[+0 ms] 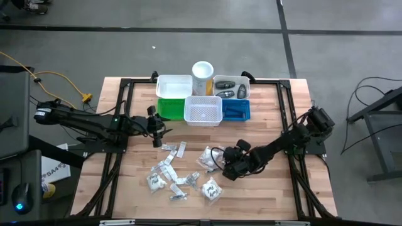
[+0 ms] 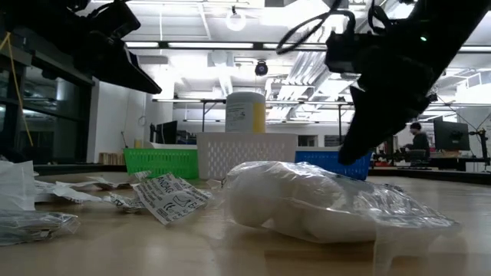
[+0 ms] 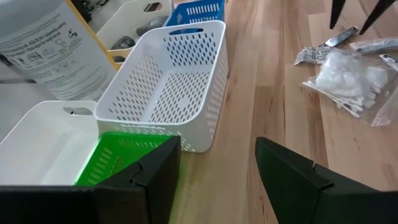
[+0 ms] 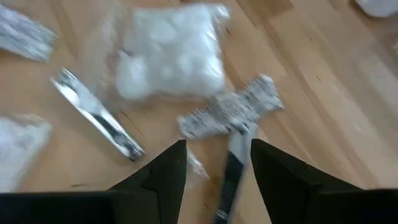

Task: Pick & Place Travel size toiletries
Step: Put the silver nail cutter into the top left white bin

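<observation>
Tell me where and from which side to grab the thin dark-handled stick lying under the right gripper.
Grip the dark handle of the razor-like stick, coming straight down from above. It lies flat on the table, and the handle is narrow and bare, while its silvery wrapped head is wide and crinkly. The right gripper already hovers open over the handle, so its fingers should close across the handle's width.

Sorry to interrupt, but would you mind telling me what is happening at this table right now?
A two-armed robot is sorting travel toiletries into bins. The right gripper hangs open and empty over a thin dark-handled razor among the loose packets. The left gripper waits open by the green bin, holding nothing. Some dark oval pieces already lie in a white bin at the back.
</observation>
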